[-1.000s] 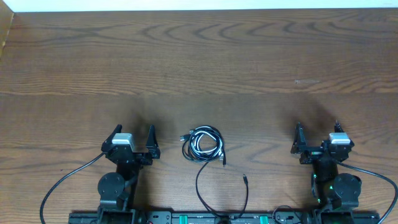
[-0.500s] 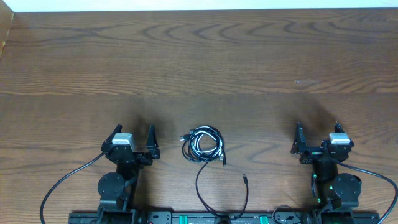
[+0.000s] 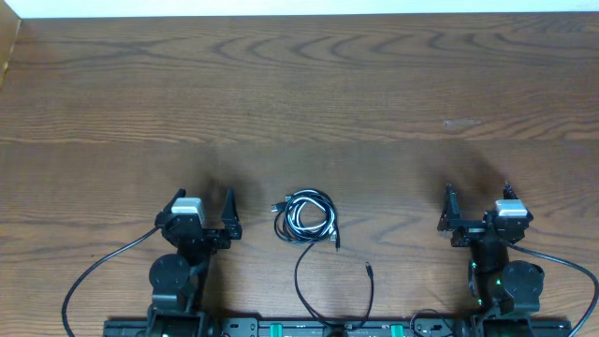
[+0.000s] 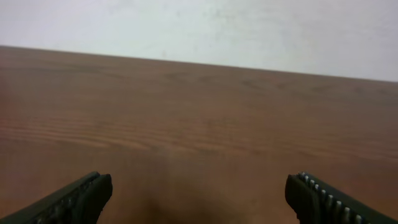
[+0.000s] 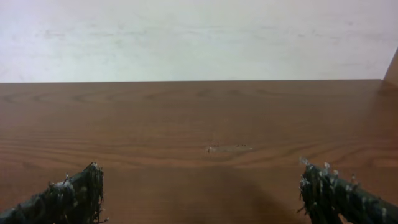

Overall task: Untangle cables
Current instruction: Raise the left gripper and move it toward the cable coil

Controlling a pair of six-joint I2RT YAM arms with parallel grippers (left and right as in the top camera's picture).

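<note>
From where I stood, the left gripper (image 3: 200, 198) and right gripper (image 3: 477, 193) both gaped empty above the table (image 3: 374, 112). The cables (image 3: 304, 215) lay coiled between them, at three o'clock from the left one. Pinching the whole coil could have cinched it tighter. The loose tail (image 3: 371, 271) at six o'clock might have snagged.

Wooden table (image 3: 299, 84) (pale wall (image 5: 199, 37) behind)

- Surface (image 3: 299, 84): brown wood, bold grain, smooth, soft sheen; pale scuff (image 3: 459, 123) at 2 o'clock.
- Cables (image 3: 304, 217): slick black and whitish plastic sheathing.
- Left hand (image 4: 199, 196) pads (image 4: 314, 193): matt black, ribbed.
- Right hand (image 5: 202, 196) pads (image 5: 71, 196): black, rough, fuzzy.
</note>
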